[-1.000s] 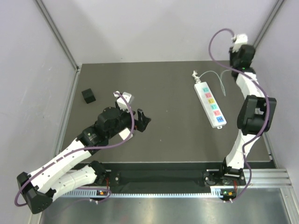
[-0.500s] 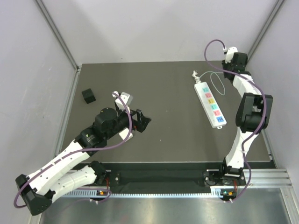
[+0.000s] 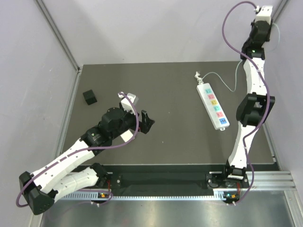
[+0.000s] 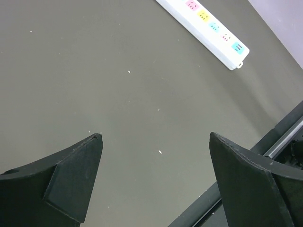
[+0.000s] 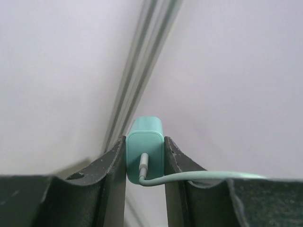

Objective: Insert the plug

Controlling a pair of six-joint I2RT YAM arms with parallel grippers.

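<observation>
A white power strip [image 3: 213, 105] with coloured sockets lies on the dark table at the right; its end also shows in the left wrist view [image 4: 203, 19]. My right gripper [image 5: 145, 144] is shut on a teal plug [image 5: 144, 128], whose pale cable [image 5: 208, 176] trails off to the right. In the top view the right gripper [image 3: 263, 13] is raised high at the back right corner, far above the strip, and the cable [image 3: 233, 85] hangs down to the table. My left gripper [image 3: 147, 121] is open and empty over the table's middle, with bare table between its fingers [image 4: 155, 137].
A small black cube [image 3: 89, 97] sits at the table's back left. The strip's own white cord [image 3: 199, 75] is bunched at its far end. Grey walls and metal frame posts [image 3: 59, 35] enclose the table; a rail [image 3: 165, 178] runs along the front edge.
My right arm has swung up and back, lifting the plug from near the strip's far end to high at the back right corner. The left arm has shifted only slightly.
</observation>
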